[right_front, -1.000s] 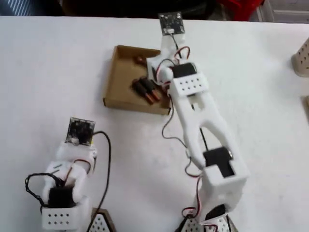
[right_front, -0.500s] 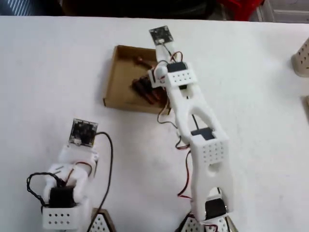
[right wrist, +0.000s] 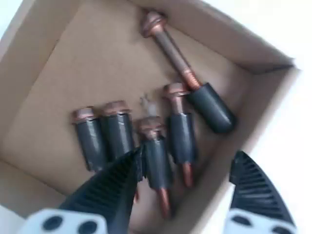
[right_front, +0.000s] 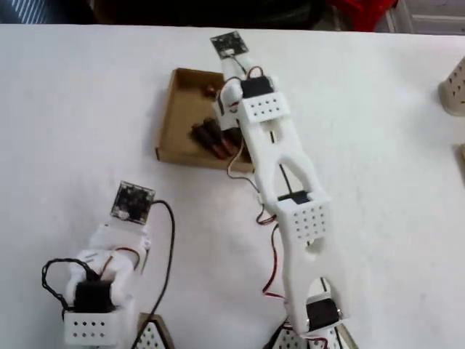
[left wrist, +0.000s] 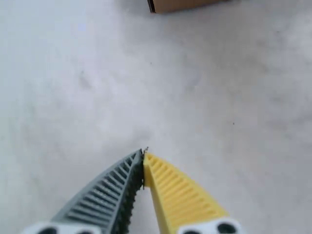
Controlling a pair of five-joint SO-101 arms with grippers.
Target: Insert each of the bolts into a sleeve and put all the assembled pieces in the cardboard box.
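The cardboard box (right_front: 176, 109) lies at the table's back middle and holds several copper bolts in black sleeves (right_front: 212, 138). In the right wrist view those assembled pieces (right wrist: 151, 146) lie side by side on the box (right wrist: 58, 63) floor, and one long bolt (right wrist: 170, 46) is only partly in its sleeve. My right gripper (right wrist: 187, 168) hangs open above them with nothing between its fingers; its arm (right_front: 269, 138) reaches over the box's right edge. My left gripper (left wrist: 143, 161) is shut and empty over bare table, with the box's corner (left wrist: 180, 5) beyond it.
The left arm (right_front: 102, 269) is folded back at the front left of the white table. A pale perforated object (right_front: 454, 87) stands at the right edge. Open table surface spreads left of the box and between the arms.
The right arm has stretched out and swung left over the box. The left arm's wrist camera has shifted slightly toward the front right.
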